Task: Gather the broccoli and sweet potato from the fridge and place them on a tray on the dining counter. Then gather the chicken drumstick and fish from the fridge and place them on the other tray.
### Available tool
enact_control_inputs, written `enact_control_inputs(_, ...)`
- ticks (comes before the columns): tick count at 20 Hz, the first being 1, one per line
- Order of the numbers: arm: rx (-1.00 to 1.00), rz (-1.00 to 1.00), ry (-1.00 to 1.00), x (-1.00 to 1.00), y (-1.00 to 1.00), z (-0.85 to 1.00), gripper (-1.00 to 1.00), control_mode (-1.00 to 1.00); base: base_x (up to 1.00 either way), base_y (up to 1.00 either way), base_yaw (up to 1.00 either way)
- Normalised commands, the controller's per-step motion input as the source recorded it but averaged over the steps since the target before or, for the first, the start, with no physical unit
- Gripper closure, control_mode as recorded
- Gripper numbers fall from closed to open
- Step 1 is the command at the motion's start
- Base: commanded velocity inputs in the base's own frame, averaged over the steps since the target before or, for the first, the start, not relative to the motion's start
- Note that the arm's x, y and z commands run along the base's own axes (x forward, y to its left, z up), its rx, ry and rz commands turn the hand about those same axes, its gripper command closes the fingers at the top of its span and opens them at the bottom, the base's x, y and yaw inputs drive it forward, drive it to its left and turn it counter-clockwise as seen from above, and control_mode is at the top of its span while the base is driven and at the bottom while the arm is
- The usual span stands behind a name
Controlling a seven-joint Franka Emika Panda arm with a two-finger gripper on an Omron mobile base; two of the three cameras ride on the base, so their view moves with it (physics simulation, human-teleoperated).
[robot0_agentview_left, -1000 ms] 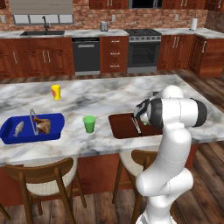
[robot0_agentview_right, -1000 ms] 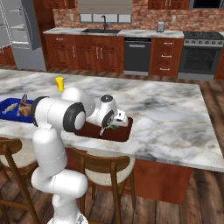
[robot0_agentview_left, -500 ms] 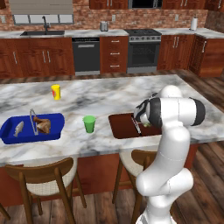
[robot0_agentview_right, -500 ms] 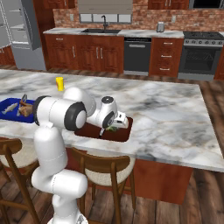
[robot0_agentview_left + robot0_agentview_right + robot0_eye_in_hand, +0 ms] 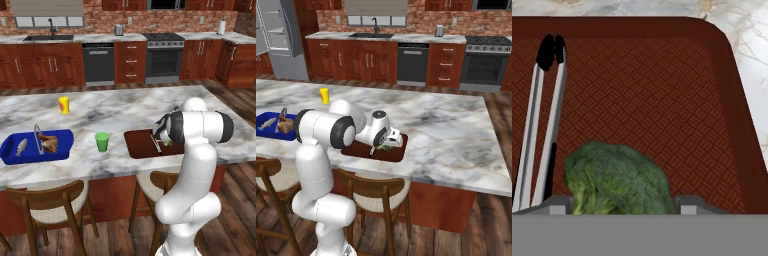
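Note:
The green broccoli [image 5: 617, 182] sits between the fingertips of my gripper [image 5: 626, 204], low over the dark red tray [image 5: 732, 100]. The jaws are shut on its two sides. Metal tongs [image 5: 542, 125] lie on the tray's middle part. On the dining counter, my gripper [image 5: 164, 140] hangs over the red tray [image 5: 137, 145] with a bit of the broccoli [image 5: 168, 143] showing. To the left, a blue tray [image 5: 10, 150] holds the fish [image 5: 21, 146] and the chicken drumstick [image 5: 49, 142]. The sweet potato is out of view.
A green cup [image 5: 102, 141] stands between the two trays, and a yellow cup [image 5: 63, 104] sits farther back. Wooden stools [image 5: 47, 200] stand along the counter's near edge. The fridge [image 5: 278, 35] is at the far left of the right base view.

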Motion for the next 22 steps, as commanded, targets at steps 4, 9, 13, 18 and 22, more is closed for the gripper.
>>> enact_control_inputs(4, 0.0, 0.0, 0.0, 0.11, 0.0, -0.1, -1.0, -1.0, 0.0, 0.0, 0.0)
enact_control_inputs(9, 0.0, 0.0, 0.0, 0.2, -0.01, -0.02, -1.0, -1.0, 0.0, 0.0, 0.0)
enact_control_inputs(13, 0.0, 0.0, 0.0, 0.21, -0.08, 0.08, -1.0, -1.0, 0.0, 0.0, 0.0)
enact_control_inputs(18, 0.01, 0.0, 0.0, 0.11, -0.1, 0.21, -1.0, -1.0, 0.0, 0.0, 0.0)
enact_control_inputs(22, 0.0, 0.0, 0.0, 0.02, -0.14, 0.44, -1.0, -1.0, 0.0, 0.0, 0.0)
